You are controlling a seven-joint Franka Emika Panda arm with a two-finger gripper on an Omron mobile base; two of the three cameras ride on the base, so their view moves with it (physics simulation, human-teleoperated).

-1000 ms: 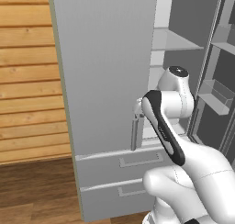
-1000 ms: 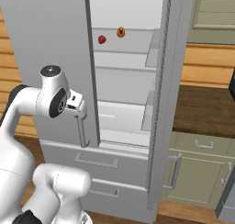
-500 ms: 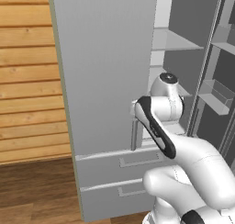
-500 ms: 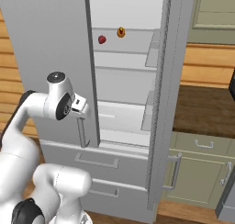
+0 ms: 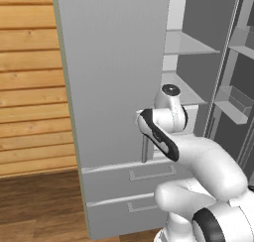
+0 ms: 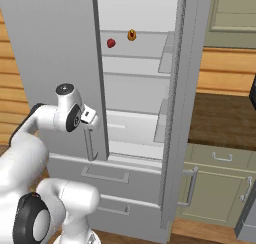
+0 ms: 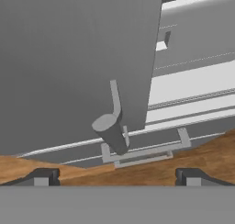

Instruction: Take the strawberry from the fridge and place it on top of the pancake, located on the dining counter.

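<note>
The strawberry [image 6: 111, 43], tiny and red, lies on an upper shelf inside the fridge [image 6: 60, 53]. The fridge's right door [image 6: 176, 98] is swung wide, and its left door [image 5: 111, 77] covers the left half. My gripper [image 6: 90, 120] hovers at the left door's vertical bar handle [image 6: 90, 145], well below the strawberry. In the hand view the gripper [image 7: 117, 177] is open with its fingertips [image 7: 41, 177] far apart, nothing between them, and the handle [image 7: 113, 132] just ahead. The pancake and the dining counter are out of view.
A small orange-brown item [image 6: 131, 35] sits just right of the strawberry. Two drawer fronts [image 5: 131, 191] lie under the doors. Right of the fridge stands a brown worktop [image 6: 220, 120] over green-grey cabinets [image 6: 220, 188]. A wood-plank wall [image 5: 30, 87] is on the left.
The arm's upper joint has sunk a little and the hand has edged slightly along the left door's handle. The fridge doors and the strawberry have not moved.
</note>
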